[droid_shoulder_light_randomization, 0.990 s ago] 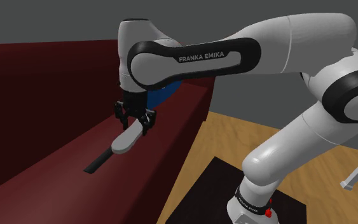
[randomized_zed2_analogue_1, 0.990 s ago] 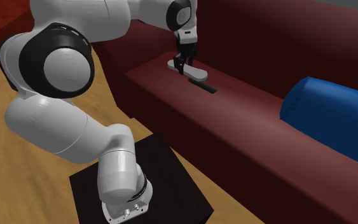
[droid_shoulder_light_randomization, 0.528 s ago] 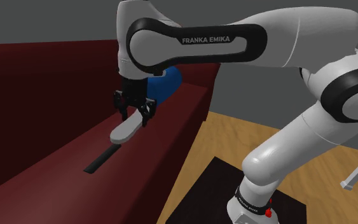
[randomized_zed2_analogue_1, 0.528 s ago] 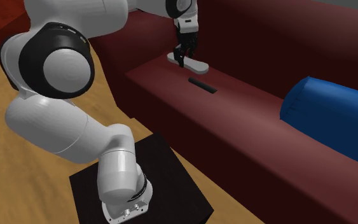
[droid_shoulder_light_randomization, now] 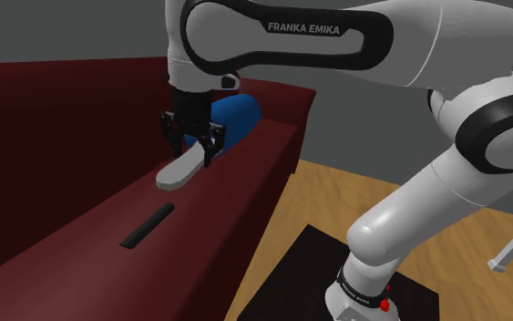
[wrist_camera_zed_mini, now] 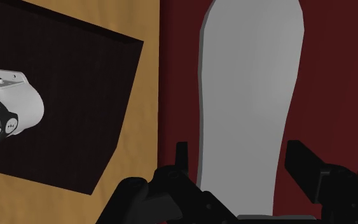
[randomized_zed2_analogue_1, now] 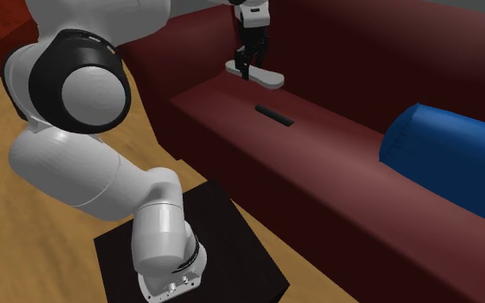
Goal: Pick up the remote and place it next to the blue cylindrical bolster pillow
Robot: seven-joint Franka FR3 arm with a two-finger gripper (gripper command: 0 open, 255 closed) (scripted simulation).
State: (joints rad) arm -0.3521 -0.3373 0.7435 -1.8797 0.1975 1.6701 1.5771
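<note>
My gripper (droid_shoulder_light_randomization: 193,153) is shut around the middle of a pale grey, elongated remote (droid_shoulder_light_randomization: 179,170), which hangs tilted a little above the dark red sofa seat (droid_shoulder_light_randomization: 81,264). In the second exterior view the gripper (randomized_zed2_analogue_1: 247,69) holds the remote (randomized_zed2_analogue_1: 262,77) clear of the cushion. Along the wrist view the remote (wrist_camera_zed_mini: 247,95) runs out from between the fingers of the gripper (wrist_camera_zed_mini: 238,153). The blue cylindrical bolster pillow (droid_shoulder_light_randomization: 231,119) lies on the seat just behind the gripper in the shoulder view. It lies at the far right end of the sofa (randomized_zed2_analogue_1: 456,168) in the second exterior view.
A narrow dark strip (droid_shoulder_light_randomization: 147,225) lies on the seat below and in front of the remote, also seen as a dark strip (randomized_zed2_analogue_1: 275,115). The sofa backrest (droid_shoulder_light_randomization: 54,137) rises behind. The black stand (randomized_zed2_analogue_1: 189,250) sits on a wooden floor (droid_shoulder_light_randomization: 446,264) by the sofa's front.
The gripper has risen with the remote, lifting it off the seat and away from the dark strip, but has come no nearer the blue pillow.
</note>
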